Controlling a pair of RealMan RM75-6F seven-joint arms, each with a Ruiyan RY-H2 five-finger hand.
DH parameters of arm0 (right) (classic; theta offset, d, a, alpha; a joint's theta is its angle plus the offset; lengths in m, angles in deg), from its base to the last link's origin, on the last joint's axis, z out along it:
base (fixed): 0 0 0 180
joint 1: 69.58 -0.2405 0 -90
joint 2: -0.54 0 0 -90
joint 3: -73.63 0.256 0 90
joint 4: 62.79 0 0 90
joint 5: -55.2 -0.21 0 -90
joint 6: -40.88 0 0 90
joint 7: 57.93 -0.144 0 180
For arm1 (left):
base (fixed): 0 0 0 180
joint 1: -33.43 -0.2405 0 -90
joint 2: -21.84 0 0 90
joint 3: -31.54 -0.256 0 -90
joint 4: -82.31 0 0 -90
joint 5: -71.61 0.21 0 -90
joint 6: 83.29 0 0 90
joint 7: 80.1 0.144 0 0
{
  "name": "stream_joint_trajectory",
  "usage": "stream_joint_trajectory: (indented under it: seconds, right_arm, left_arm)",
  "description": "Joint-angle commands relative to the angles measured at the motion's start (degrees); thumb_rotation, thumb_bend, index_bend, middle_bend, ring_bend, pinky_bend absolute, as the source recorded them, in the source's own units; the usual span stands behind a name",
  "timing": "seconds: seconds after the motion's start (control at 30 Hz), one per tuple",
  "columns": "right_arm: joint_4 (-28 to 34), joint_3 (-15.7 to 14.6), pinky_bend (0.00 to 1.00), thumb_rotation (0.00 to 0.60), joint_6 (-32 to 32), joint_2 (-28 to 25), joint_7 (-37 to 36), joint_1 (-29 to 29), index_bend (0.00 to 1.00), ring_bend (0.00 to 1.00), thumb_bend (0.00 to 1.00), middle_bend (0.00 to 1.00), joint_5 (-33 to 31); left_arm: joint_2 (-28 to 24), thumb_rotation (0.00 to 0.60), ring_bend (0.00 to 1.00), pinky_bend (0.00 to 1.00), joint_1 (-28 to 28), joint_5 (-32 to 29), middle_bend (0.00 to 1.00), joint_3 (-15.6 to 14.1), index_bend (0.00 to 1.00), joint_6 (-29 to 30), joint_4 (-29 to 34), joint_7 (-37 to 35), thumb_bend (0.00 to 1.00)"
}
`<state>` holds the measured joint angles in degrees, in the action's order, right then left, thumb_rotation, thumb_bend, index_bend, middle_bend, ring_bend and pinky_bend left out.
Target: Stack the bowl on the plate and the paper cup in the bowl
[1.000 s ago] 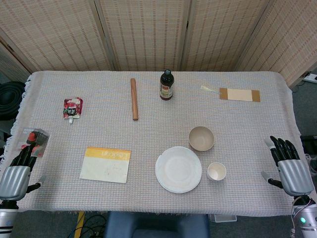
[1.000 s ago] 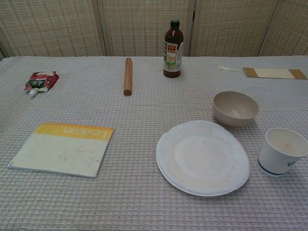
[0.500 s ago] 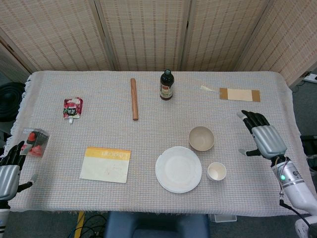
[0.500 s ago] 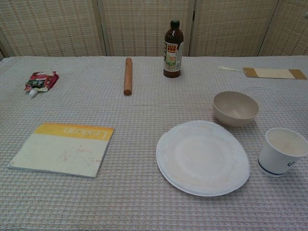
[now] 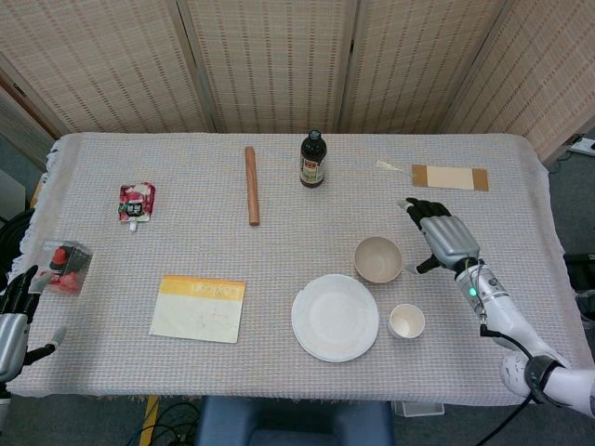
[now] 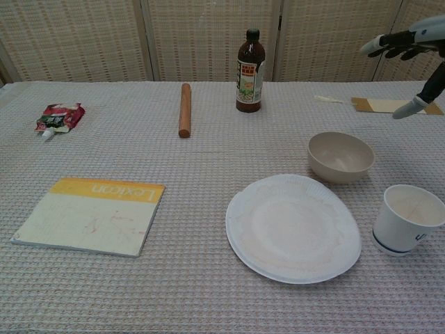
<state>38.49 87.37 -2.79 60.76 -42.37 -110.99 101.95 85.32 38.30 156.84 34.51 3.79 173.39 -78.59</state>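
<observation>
A beige bowl [image 5: 378, 259] [image 6: 341, 156] stands empty on the cloth, just behind and to the right of a white paper plate [image 5: 336, 317] [image 6: 293, 227]. A white paper cup [image 5: 406, 321] [image 6: 407, 219] stands upright to the right of the plate. My right hand [image 5: 442, 237] [image 6: 410, 52] hovers open, fingers spread, just right of the bowl and above the table, holding nothing. My left hand [image 5: 11, 321] is at the table's near left edge, fingers apart and empty, far from the task objects.
A yellow and white book [image 5: 199, 308] lies left of the plate. A wooden rolling pin [image 5: 251, 185], a dark sauce bottle [image 5: 313, 160] and a tan card [image 5: 450, 177] sit at the back. A red pouch [image 5: 136, 203] and a small packet [image 5: 63, 266] lie at the left.
My right hand has swept from the table's near right edge inward and forward to beside the bowl. My left hand has risen slightly at the left edge. Bowl, plate and cup have not moved.
</observation>
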Motion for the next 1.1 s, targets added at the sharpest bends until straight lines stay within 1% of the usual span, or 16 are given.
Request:
stream_joint_trajectory:
  seconds: [0.03,0.3,0.47,0.6,0.9,1.1]
  right_arm:
    - [-2.0,-1.0,0.0,0.6,1.3,2.7,1.5,-2.6,0.0,0.0,0.0,0.0,-2.7]
    - [-5.6,-3.5,0.0,0.6,3.3,6.3,2.8,-6.3,0.0,0.0,0.0,0.0,-6.2]
    - [-6.6,-4.8,0.0,0.6,3.5,7.2,2.8,-7.2,0.0,0.0,0.0,0.0,-7.0]
    - [-7.7,-5.6,0.0,0.6,3.9,8.2,1.7,-7.4,0.0,0.0,0.0,0.0,-6.7]
    - [-11.0,-6.3,0.0,0.6,6.2,10.5,-1.7,-7.8,0.0,0.0,0.0,0.0,-5.2]
    - [-12.6,-7.2,0.0,0.6,7.0,11.9,-2.6,-8.3,0.0,0.0,0.0,0.0,-4.6]
  left_arm:
    - [-0.4,0.6,0.01,0.24,-0.5,0.1,0.0,0.1,0.1,0.7,0.2,-0.4,0.31]
    - [-1.0,0.6,0.01,0.24,-1.2,-0.1,0.0,0.3,0.1,1.8,0.5,-1.1,0.31]
    - [-1.1,0.6,0.01,0.24,-1.5,0.2,0.0,0.3,0.1,2.3,0.6,-1.3,0.31]
    - [-1.2,0.6,0.01,0.24,-1.6,0.3,0.0,0.3,0.1,2.3,0.6,-1.2,0.31]
    - [-1.1,0.6,0.01,0.24,-1.5,0.1,0.0,0.4,0.1,1.8,0.7,-0.7,0.31]
    - [-1.2,0.6,0.01,0.24,-1.7,0.3,0.0,0.4,0.1,2.2,0.8,-0.9,0.31]
